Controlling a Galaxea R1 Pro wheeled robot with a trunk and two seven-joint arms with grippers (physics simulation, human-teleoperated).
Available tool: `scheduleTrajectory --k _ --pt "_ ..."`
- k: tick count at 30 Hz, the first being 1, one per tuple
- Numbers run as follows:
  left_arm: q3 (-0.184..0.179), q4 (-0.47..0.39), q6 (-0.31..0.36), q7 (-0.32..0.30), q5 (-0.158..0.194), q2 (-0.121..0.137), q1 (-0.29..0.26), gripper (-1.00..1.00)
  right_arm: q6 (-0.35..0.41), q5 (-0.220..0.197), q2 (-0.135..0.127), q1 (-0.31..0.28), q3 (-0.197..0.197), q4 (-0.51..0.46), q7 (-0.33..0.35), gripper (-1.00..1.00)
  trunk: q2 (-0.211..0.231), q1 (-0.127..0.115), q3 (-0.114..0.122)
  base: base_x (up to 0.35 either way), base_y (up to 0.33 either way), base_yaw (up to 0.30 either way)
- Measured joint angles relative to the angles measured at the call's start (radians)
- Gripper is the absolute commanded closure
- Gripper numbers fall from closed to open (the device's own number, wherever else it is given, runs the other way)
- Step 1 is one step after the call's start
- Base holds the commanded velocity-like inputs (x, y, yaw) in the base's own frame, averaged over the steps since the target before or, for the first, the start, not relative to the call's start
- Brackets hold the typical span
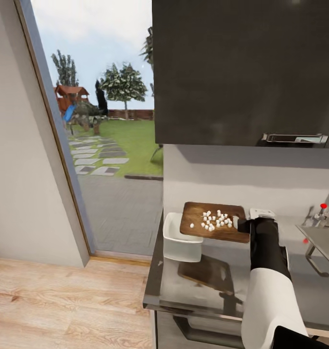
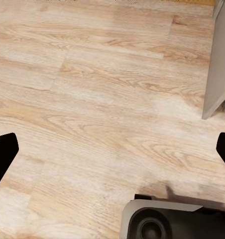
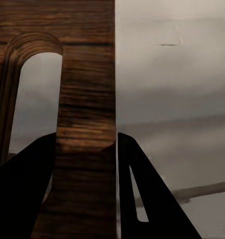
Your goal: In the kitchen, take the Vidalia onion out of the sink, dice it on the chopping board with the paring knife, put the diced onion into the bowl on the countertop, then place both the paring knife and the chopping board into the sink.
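My right gripper [image 1: 242, 224] is shut on the handle end of the brown chopping board [image 1: 210, 228] and holds it up above the grey countertop [image 1: 184, 291]. Several white bits of diced onion [image 1: 216, 219] lie on the board. The board's far end hangs over the white bowl [image 1: 176, 242]. In the right wrist view, the dark fingers [image 3: 142, 184] clamp the board [image 3: 85, 99] beside its slot. The sink [image 1: 324, 240] and its tap [image 1: 322, 207] are at the right edge. My left gripper [image 2: 112, 149] is open over the wooden floor. The paring knife is out of view.
A dark wall cabinet [image 1: 242, 72] hangs above the counter. A tall glass pane [image 1: 111, 121] to the left looks onto a garden. Wooden floor [image 1: 62, 305] lies left of the counter's end. The robot base [image 2: 162, 221] and a grey panel [image 2: 219, 59] appear below the left gripper.
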Motion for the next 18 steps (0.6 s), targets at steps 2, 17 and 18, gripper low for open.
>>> scheduleTrajectory --k 2,17,18 --pt "0.0 0.0 0.0 0.0 0.0 0.0 0.0 -1.0 -0.007 0.001 0.0 0.0 0.0 0.012 0.011 1.0 0.0 0.0 0.0 0.0 0.0 0.0" --pt "-0.001 0.005 0.0 0.0 0.0 0.0 0.0 -1.0 -0.016 0.004 0.0 0.0 -0.01 0.061 0.053 1.0 0.0 0.0 0.0 0.0 0.0 0.0" --pt "-0.001 0.005 0.0 0.0 0.0 0.0 0.0 -1.0 -0.016 0.004 0.0 0.0 -0.01 0.061 0.054 1.0 0.0 0.0 0.0 0.0 0.0 0.0"
